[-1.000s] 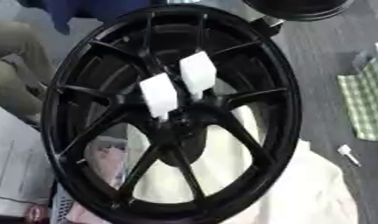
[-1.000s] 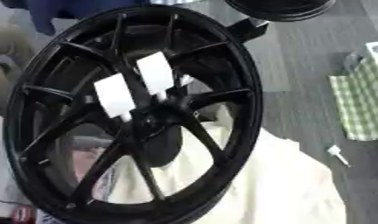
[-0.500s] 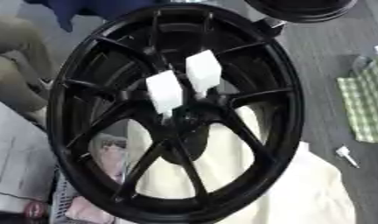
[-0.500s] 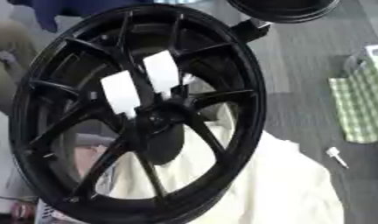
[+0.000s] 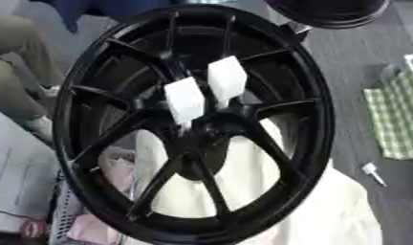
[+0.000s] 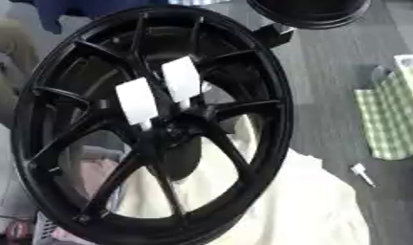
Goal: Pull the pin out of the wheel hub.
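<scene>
A large black spoked wheel (image 5: 92, 86) stands tilted and fills most of both views. Its hub (image 5: 201, 131) lies at the middle, where the spokes meet. Two white, flat, rectangular pieces stick out side by side just above the hub: one on the left (image 5: 185, 100) and one on the right (image 5: 226, 81). I cannot make out which part is the pin. Neither of my hands shows in either view.
A cream cloth (image 5: 327, 206) lies under and behind the wheel's lower part. On the grey floor at the right are a green checked cloth (image 5: 398, 115) and a small white object (image 5: 373, 173). Another black round part (image 5: 327, 9) is at the top. A basket of pink things (image 5: 84, 225) sits lower left.
The wheel sits slightly further right in the picture than one second ago. The two white pieces keep their place on the hub.
</scene>
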Controlling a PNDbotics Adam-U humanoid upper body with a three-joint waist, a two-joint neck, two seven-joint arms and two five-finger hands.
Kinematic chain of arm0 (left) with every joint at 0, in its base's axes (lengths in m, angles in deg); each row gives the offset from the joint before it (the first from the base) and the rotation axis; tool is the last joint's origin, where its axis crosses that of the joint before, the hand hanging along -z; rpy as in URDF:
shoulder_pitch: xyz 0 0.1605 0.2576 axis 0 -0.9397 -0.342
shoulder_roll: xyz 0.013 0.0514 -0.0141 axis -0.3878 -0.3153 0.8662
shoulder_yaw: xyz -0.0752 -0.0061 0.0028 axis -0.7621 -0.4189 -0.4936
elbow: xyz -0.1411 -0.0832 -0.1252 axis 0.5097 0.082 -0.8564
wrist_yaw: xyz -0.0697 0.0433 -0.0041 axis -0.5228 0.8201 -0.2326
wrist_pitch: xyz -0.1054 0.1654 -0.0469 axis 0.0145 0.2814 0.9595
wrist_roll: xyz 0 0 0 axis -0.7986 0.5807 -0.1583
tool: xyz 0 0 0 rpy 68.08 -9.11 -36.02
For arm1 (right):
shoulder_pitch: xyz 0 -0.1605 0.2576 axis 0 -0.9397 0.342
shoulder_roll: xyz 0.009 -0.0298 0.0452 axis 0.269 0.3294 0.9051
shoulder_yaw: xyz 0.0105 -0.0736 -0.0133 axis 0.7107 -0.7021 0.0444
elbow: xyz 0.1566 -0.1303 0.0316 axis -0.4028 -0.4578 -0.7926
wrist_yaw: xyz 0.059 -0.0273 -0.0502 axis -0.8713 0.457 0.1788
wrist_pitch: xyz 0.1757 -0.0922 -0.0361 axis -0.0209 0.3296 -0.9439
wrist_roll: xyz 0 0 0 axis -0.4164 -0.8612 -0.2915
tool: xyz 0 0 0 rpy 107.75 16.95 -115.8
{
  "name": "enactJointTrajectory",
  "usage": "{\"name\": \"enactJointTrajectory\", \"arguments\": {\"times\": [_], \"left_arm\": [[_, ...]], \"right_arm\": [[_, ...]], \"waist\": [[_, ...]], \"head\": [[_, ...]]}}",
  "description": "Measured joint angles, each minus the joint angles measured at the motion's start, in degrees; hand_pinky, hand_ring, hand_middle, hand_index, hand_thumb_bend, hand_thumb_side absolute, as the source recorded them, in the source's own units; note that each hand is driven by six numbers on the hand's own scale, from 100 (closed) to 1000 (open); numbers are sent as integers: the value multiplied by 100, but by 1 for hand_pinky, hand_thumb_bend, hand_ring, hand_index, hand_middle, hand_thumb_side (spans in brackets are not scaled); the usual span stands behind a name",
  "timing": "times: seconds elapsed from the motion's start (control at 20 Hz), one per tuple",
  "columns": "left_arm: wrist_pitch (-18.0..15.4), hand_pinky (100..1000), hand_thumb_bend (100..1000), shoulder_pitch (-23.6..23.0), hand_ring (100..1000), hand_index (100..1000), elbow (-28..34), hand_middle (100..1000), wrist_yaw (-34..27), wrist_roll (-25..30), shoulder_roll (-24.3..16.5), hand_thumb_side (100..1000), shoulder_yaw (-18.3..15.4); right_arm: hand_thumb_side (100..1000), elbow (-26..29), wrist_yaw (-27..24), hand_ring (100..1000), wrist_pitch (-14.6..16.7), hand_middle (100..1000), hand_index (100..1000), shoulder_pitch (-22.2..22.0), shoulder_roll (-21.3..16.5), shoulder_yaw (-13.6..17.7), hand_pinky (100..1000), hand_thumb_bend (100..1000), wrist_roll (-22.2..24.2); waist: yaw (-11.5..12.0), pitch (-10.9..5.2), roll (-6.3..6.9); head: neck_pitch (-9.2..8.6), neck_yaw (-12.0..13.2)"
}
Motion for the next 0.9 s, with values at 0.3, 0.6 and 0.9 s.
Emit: {"name": "enactJointTrajectory", "arguments": {"times": [0.3,0.6,0.9], "left_arm": [[-52,851,100,2,756,929,60,690,-106,-69,36,740,-2],[375,832,100,84,707,870,554,635,-565,-1613,108,678,-54],[519,829,100,-290,708,867,2080,644,-1691,-3241,204,631,-40]], "right_arm": [[592,0,0,612,2,522,639,4,11,0,544,100,-2],[580,6,1,612,-8,522,639,27,11,0,544,100,8],[561,48,13,613,-44,522,640,46,11,0,546,100,44]], "waist": [[17,-1,-10],[35,-51,-54],[74,-59,-101]], "head": [[-20,-2],[-21,-27],[-20,-23]]}}
